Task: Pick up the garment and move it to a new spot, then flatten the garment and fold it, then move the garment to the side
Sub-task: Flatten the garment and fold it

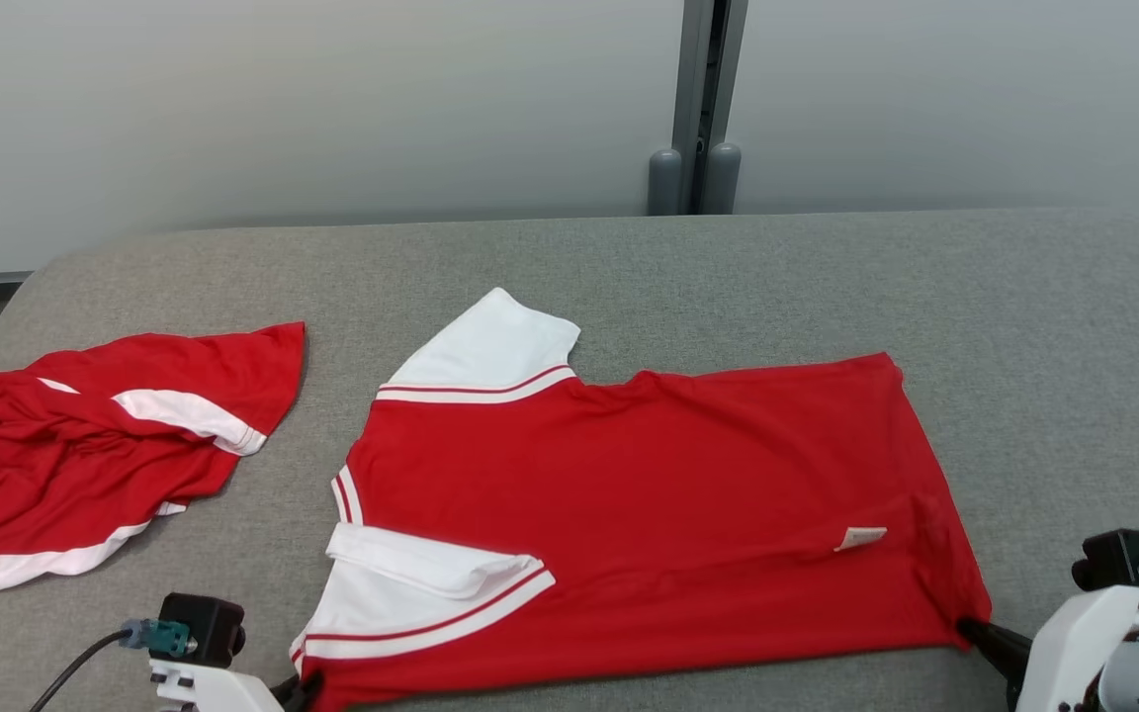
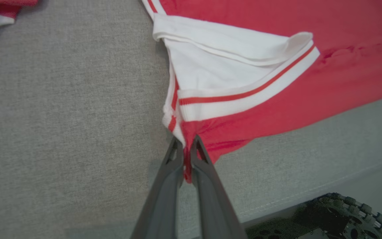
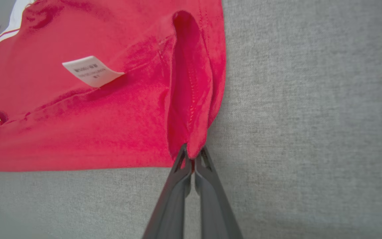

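Shirt [image 1: 649, 494]: red with white sleeves, spread out on the middle of the grey table [image 1: 728, 267], close to the table's front edge; neck end toward the table's left side, bottom hem toward its right side.
Left gripper [image 2: 186, 142]: at the table's front edge, left of middle; jaws pressed together, pinching the red cloth just under the near white sleeve [image 2: 217, 66].
Right gripper [image 3: 192, 154]: at the table's front edge, far toward the right side; jaws pressed together, pinching the near corner of the hem.
Why two pinches: one at each end of the near long edge, likely to lift or pull the whole edge at once and keep the cloth from bunching.
Near sleeve: folded back over itself, not flat yet.
Far sleeve [image 1: 490, 346]: flat, pointing toward the table's back edge.
Hem fold [image 3: 191, 83]: a puffed-up tuck by the right pinch, probably pulled up by the squeeze.
Tag [image 3: 91, 71]: small, white, showing on top, so probably inside out.
Red shorts [image 1: 85, 445]: crumpled at the table's left side, well apart from the shirt, not touched.
Step in hand: likely flattening or starting the first fold, with both corners gripped.
Next move: probably opening both grippers together, to let go of the near edge.
Watch out for: thin pinches slipping; uneven pull making a crooked fold; the near sleeve staying doubled inside.
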`<state>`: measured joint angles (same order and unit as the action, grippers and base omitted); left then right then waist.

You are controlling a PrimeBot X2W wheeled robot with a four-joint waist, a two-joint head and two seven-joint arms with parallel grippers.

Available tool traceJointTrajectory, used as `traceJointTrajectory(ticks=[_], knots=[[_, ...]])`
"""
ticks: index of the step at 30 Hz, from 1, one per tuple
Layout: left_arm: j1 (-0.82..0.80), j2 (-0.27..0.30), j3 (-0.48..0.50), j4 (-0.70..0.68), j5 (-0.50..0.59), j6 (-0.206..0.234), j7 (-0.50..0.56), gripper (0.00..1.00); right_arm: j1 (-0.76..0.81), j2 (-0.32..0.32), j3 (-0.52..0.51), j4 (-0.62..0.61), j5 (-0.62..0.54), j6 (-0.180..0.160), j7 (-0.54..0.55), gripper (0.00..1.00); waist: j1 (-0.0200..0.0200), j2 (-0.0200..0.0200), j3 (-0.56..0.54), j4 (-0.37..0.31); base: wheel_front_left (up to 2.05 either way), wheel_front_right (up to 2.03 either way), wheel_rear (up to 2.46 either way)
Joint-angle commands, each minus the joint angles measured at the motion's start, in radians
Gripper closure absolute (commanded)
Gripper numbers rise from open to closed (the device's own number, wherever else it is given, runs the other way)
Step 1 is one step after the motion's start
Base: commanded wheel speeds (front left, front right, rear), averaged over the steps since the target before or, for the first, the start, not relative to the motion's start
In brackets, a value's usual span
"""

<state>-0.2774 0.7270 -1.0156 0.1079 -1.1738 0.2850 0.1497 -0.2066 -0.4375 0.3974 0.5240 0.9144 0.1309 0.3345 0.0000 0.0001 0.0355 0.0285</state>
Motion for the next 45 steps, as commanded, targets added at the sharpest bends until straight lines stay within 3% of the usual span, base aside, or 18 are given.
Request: traceJointTrajectory(ticks=[1, 6, 14, 15, 16, 17, 18, 19, 28, 34, 38, 45], knots=[[0.024, 0.023, 0.004, -0.017, -0.006, 0.02, 0.003, 1.0, 0.039, -0.013, -0.022, -0.027, -0.012, 0.0, 0.019, 1.0, 0.0, -0.0001, 0.0, -0.003, 0.0, 0.0, 0.0], [0.067, 0.061, 0.001, -0.091, -0.024, 0.06, 0.018, 1.0, 0.148, -0.012, -0.105, -0.121, -0.049, 0.0, 0.103, 1.0, 0.0, -0.0001, 0.004, -0.011, 0.0, 0.0, 0.0], [0.097, 0.084, -0.004, -0.15, -0.037, 0.096, 0.034, 1.0, 0.266, 0.072, -0.246, -0.253, -0.15, 0.0, 0.224, 1.0, 0.0, -0.0001, 0.014, -0.02, 0.0, 0.0, 0.0], [0.099, 0.086, -0.006, -0.153, -0.04, 0.098, 0.04, 1.0, 0.275, 0.083, -0.263, -0.268, -0.165, 0.0, 0.236, 0.75, 0.0, -0.0001, 0.015, -0.021, 0.0, 0.0, 0.0], [0.1, 0.087, -0.007, -0.156, -0.04, 0.099, 0.043, 1.0, 0.282, 0.095, -0.281, -0.281, -0.181, 0.0, 0.247, 0.09, 0.0, -0.0001, 0.015, -0.022, 0.0, 0.0, 0.0], [0.1, 0.089, -0.007, -0.158, -0.039, 0.104, 0.046, 0.75, 0.287, 0.108, -0.299, -0.295, -0.198, 0.0, 0.256, 0.0, 0.0, -0.0001, 0.014, -0.023, 0.0, 0.0, 0.0], [0.099, 0.09, -0.007, -0.158, -0.036, 0.106, 0.046, 0.11, 0.293, 0.12, -0.314, -0.309, -0.213, 0.0, 0.267, 0.0, 0.0, -0.0001, 0.014, -0.023, 0.0, 0.0, 0.0], [0.098, 0.091, -0.007, -0.16, -0.035, 0.108, 0.047, 0.0, 0.297, 0.131, -0.328, -0.323, -0.224, 0.0, 0.28, 0.0, 0.0, -0.0001, 0.013, -0.023, 0.0, 0.0, 0.0], [0.061, 0.107, 0.006, -0.193, -0.002, 0.127, 0.031, 0.0, 0.32, 0.193, -0.433, -0.468, -0.309, 0.0, 0.351, 0.0, 0.0, -0.0001, 0.009, -0.017, 0.0, 0.0, 0.0], [-0.016, 0.099, 0.034, -0.195, 0.067, 0.121, -0.024, 0.0, 0.276, 0.21, -0.475, -0.533, -0.366, 0.0, 0.294, 0.0, 0.0, -0.0001, 0.02, -0.014, 0.0, 0.0, 0.0], [-0.104, 0.072, 0.055, -0.142, 0.107, 0.078, -0.055, 0.0, 0.192, 0.232, -0.488, -0.526, -0.419, 0.0, 0.208, 0.0, 0.0, -0.0001, 0.047, -0.024, 0.0, 0.0, 0.0], [-0.285, 0.016, 0.069, 0.012, 0.156, -0.053, -0.06, 0.0, -0.001, 0.254, -0.448, -0.41, -0.461, 0.0, 0.089, 0.0, 0.0, -0.0001, 0.153, -0.052, 0.0, 0.0, 0.0]])
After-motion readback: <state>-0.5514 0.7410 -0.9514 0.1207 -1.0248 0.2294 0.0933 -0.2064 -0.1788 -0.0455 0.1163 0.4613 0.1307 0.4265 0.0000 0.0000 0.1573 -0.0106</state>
